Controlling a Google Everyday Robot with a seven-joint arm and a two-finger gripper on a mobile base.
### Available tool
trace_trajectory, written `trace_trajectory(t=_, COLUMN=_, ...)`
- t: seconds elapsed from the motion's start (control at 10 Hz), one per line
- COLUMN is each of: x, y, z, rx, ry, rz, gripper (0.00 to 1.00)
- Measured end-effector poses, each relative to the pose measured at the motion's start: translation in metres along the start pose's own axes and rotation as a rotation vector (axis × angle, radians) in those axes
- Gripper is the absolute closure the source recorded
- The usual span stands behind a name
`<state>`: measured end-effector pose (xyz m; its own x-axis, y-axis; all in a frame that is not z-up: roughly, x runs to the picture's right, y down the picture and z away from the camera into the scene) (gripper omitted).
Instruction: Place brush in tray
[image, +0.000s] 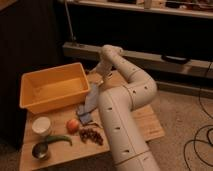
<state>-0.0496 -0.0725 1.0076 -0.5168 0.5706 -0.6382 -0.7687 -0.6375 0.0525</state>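
The tray (50, 89), a deep yellow-orange bin, stands on the back left of the wooden table (147, 122). My white arm rises from the bottom centre, bends over the table and reaches back down to the left. The gripper (98, 75) hangs just past the tray's right rim, above the table's far part, open with nothing visibly held. I cannot make out the brush; it is hidden or lost beside the arm.
A blue-grey striped piece (89, 103) lies beside the tray's right front corner. In front of the tray are a white cup (41, 125), an orange round fruit (73, 125), a brown cluster (91, 135), a green pepper (59, 139) and a small metal cup (40, 150). Dark shelving stands behind.
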Motion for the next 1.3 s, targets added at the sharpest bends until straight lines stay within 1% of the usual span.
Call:
trace_trajectory(t=0.3, x=-0.001, y=0.000, z=0.001, rx=-0.005, ry=0.000, rz=0.003, gripper=0.20)
trace_trajectory(t=0.4, x=-0.004, y=-0.004, z=0.005, rx=-0.024, ry=0.005, rz=0.018, gripper=0.20)
trace_trajectory(t=0.5, x=-0.009, y=-0.008, z=0.009, rx=-0.071, ry=0.006, rz=0.032, gripper=0.20)
trace_trajectory(t=0.7, x=-0.011, y=-0.015, z=0.009, rx=-0.274, ry=0.004, rz=0.033, gripper=0.20)
trace_trajectory(t=0.8, x=-0.014, y=-0.020, z=0.005, rx=-0.358, ry=0.006, rz=0.037, gripper=0.20)
trace_trajectory(t=0.9, x=-0.014, y=-0.021, z=0.002, rx=-0.404, ry=0.010, rz=0.033, gripper=0.20)
trace_trajectory(t=1.0, x=-0.013, y=-0.019, z=0.001, rx=-0.411, ry=0.000, rz=0.018, gripper=0.20)
trace_trajectory(t=1.3, x=-0.010, y=0.001, z=-0.001, rx=-0.359, ry=-0.014, rz=-0.009, gripper=0.20)
